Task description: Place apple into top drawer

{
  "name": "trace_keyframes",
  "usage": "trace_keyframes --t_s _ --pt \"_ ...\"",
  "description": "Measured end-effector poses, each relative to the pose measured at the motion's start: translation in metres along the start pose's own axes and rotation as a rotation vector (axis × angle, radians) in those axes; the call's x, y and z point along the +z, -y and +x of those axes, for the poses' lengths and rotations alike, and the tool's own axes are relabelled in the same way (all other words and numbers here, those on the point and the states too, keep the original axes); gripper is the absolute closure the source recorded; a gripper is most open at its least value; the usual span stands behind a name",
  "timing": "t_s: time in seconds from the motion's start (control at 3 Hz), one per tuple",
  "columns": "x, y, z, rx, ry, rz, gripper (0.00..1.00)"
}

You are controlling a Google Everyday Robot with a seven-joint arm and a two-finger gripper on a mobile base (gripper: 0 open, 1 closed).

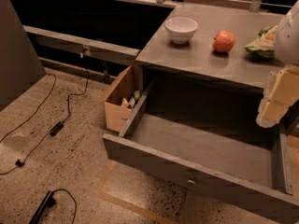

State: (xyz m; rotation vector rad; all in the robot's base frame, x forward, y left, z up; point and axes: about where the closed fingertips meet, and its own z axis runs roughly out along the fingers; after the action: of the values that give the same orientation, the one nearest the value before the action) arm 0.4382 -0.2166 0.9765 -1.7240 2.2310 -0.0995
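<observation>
Showing an early stage: the apple (224,41) sits on the counter (201,62) between a white bowl (181,29) and a green bag (260,45), not yet grasped. The top drawer (196,148) stands open and empty. The tool (275,98) hangs at the right edge, above the drawer; its state cannot be told.

**user1:** What does the robot itself look like here?

**user2:** Only a sliver shows, at the far right edge. Up top there's a smooth, rounded white arm shell (290,31). Under it, about halfway down, sits the pincer (275,99): pale cream-yellow, blocky, flat angled faces, with a lumpy whitish lower end.

**user1:** Any markings or screws?

**user2:** Can't tell tbh.
</observation>
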Motion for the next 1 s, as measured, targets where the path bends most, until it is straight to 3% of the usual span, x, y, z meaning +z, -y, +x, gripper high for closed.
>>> trace_keyframes --t_s 0.33,0.67,1.0 --pt "0.0 0.0 0.0 0.0 0.0 0.0 0.0" --pt "0.018 0.025 0.008 0.104 0.09 0.009 0.0" --pt "0.051 0.085 0.026 0.257 0.311 0.05 0.0"
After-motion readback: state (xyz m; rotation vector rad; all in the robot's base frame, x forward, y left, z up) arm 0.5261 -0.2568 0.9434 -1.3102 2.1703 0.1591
